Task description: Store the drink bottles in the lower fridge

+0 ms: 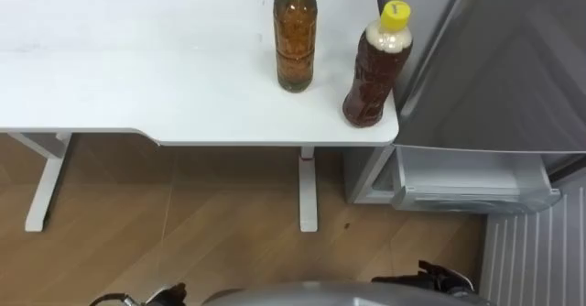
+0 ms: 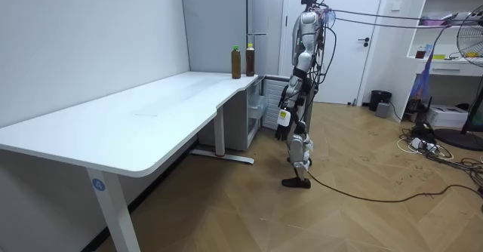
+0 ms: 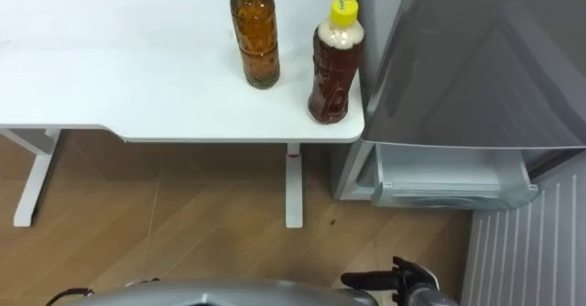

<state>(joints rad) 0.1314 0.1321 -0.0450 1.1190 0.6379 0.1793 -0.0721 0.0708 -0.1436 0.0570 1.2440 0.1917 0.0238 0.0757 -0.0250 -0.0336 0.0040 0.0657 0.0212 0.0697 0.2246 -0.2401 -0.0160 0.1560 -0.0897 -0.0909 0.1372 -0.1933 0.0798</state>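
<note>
Two brown drinks, the green-capped bottle (image 1: 296,40) and the yellow-capped bottle (image 1: 375,72), stand upright near the white table's (image 1: 137,86) corner beside the fridge (image 1: 513,68). My robot's left hand (image 2: 282,124) and right hand (image 3: 410,277) hang low; I cannot tell their state.

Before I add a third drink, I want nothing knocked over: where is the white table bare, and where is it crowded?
The white table is bare everywhere left of the green-capped bottle of brown drink. The right corner is crowded: the yellow-capped brown bottle stands at the edge beside the grey fridge, close to the first bottle.
</note>
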